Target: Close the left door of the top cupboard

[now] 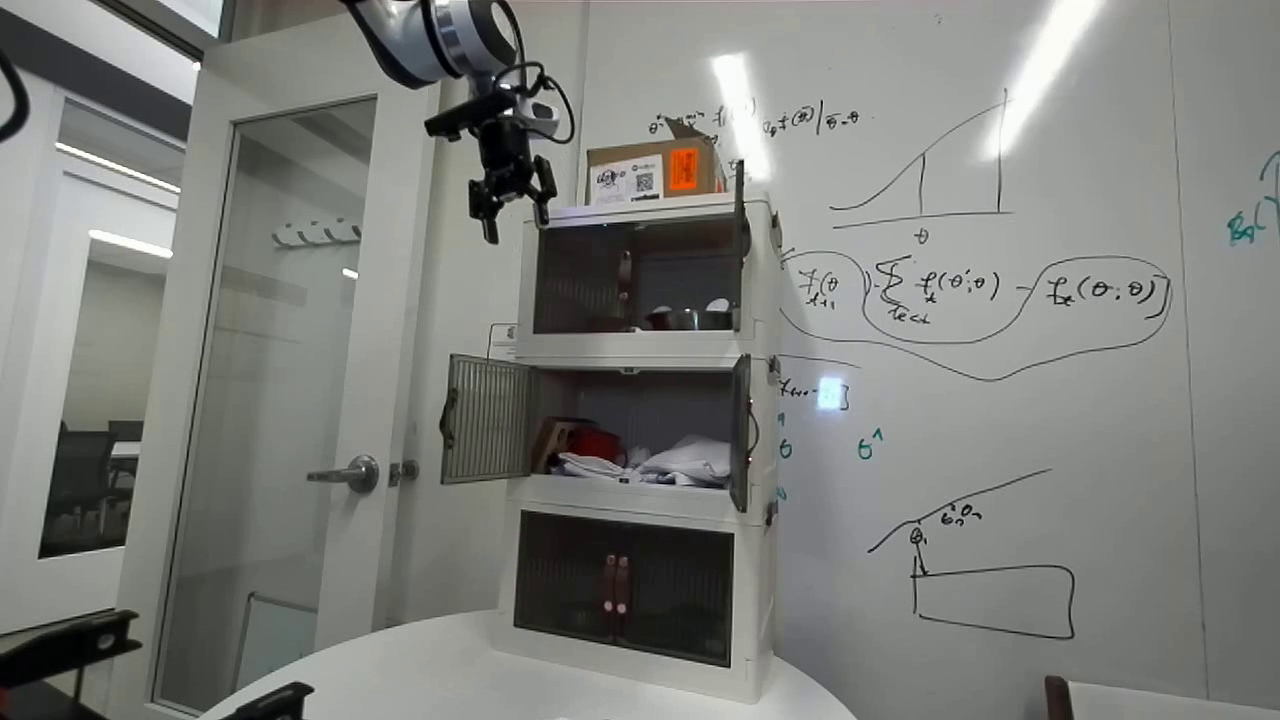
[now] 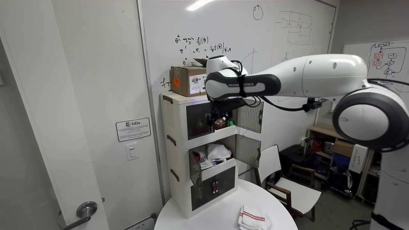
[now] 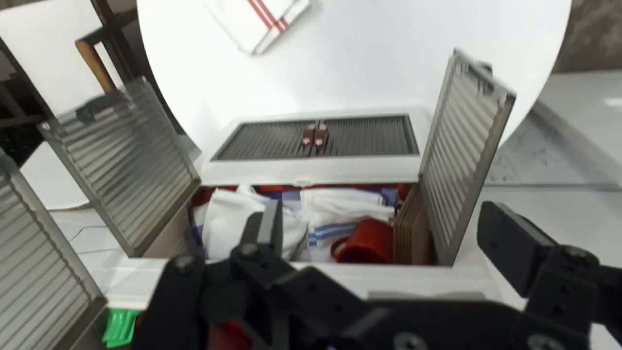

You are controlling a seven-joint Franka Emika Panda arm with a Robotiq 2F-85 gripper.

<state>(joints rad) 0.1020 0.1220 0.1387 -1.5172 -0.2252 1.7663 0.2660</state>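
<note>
“Black two-fingered gripper up there has its fingers spread wide, pinching nothing. What worries you?”

“Biggest first: push too hard, and that tall white three-tier cupboard stack might skid on the round white bench. Drop too low, and the gripper could clip the grey ribbed middle left door, standing open. Then the smoky ribbed top left door, left half of the top tier: it looks shut already, but a finger snagging its slim dark handle could drag it open.”

“And how does it sit?”

“Facing out into the room, handle edge toward the middle. Long axis upright, I'd say, but only just.”
</note>
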